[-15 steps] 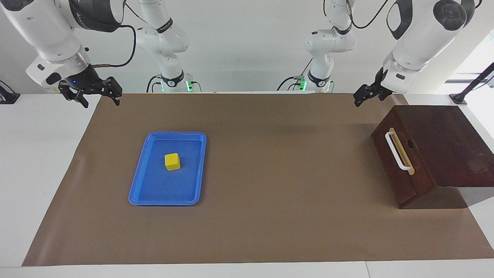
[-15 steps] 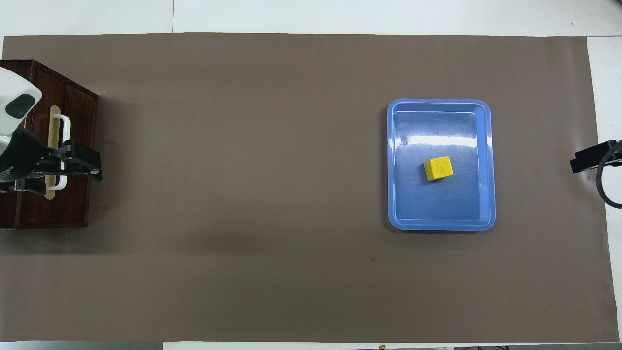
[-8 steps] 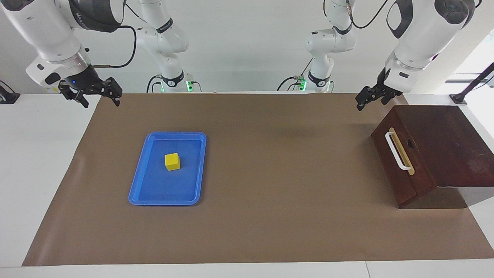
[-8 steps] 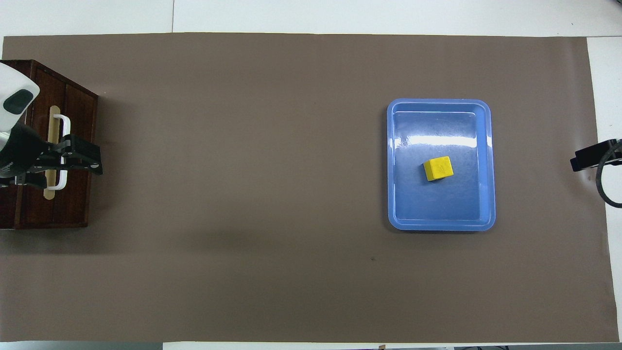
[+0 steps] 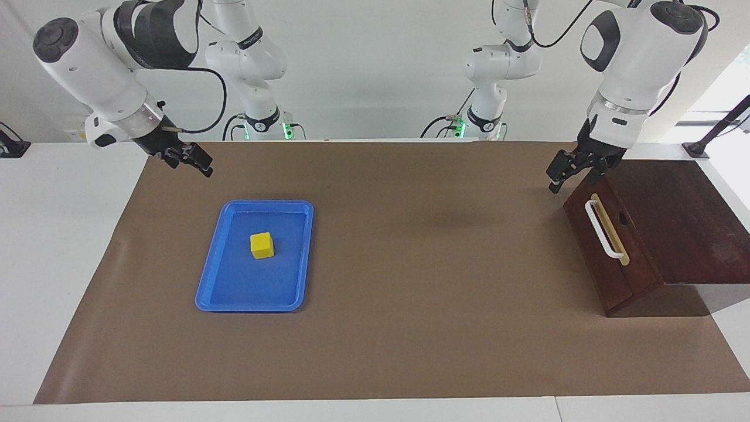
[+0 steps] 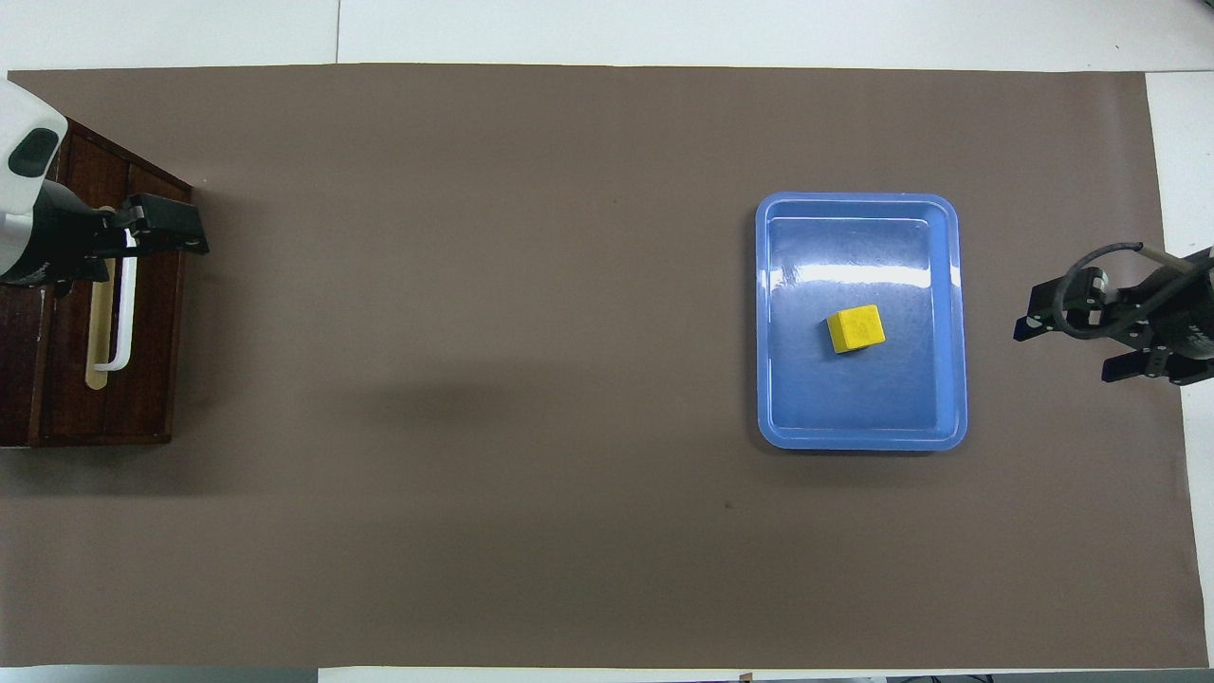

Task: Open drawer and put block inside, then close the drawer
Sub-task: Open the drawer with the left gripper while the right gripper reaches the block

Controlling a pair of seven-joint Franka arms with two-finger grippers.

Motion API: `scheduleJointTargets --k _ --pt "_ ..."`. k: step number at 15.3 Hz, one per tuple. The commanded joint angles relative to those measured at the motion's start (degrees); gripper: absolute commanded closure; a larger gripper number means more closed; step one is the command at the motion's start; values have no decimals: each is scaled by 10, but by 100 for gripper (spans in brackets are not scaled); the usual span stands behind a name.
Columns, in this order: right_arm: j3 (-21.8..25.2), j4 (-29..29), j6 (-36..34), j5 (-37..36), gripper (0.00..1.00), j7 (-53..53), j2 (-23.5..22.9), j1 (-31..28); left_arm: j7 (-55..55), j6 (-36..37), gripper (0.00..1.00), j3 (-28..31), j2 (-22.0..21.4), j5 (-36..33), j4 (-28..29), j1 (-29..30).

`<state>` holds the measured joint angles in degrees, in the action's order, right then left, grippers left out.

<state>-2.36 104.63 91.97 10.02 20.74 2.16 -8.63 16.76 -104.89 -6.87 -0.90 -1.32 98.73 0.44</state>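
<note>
One drawer [image 5: 609, 246], shut in its dark box at the left arm's end of the surface [image 5: 410, 293], white bar handle [image 5: 603, 228] on a tan strip. One block [image 5: 262, 245], a small yellow cube, in one blue tray [image 5: 211, 281]. Left gripper [image 5: 571, 173] hangs over the drawer's upper corner, right gripper [image 5: 190, 161] over bare surface near the tray; both sets of fingers spread, empty.

The left gripper [image 5: 558, 178] has its fingers apart. In the overhead view it covers the end of the drawer [image 6: 104, 304] handle [image 6: 121, 304]. The dark box [image 5: 685, 217] runs off the picture edge in both views. Drawer interior isn't visible to me; front sits flush.
</note>
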Motion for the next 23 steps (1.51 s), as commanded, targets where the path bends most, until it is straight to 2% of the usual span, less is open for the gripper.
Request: scheduleJointTargets --k 1,5,8,11,13,16,19,23 --pt "-1 15 36 59 0 103 -38 -9 -8 -19 0 -2 9 -95 17 -6" --pt "0 23 92 162 0 218 -98 -20 -58 -38 0 -1 48 -138 30 -6" --pt "2 38 110 229 0 264 -133 -24 -69 -128 0 -1 60 -184 94 24" --pt "3 23 109 271 0 285 -187 -31 -71 -183 0 0 82 -188 116 48" --pt "3 -6 102 286 0 296 -222 -36 -74 -211 0 0 82 -192 133 61" --pt "3 -13 97 312 0 305 -259 -38 -74 -217 0 -1 81 -194 146 60" --pt "3 -21 95 309 0 304 -269 -31 -76 -251 0 0 77 -204 177 67" --pt "3 -16 97 308 0 297 -280 -30 -76 -255 0 -2 78 -211 189 57"
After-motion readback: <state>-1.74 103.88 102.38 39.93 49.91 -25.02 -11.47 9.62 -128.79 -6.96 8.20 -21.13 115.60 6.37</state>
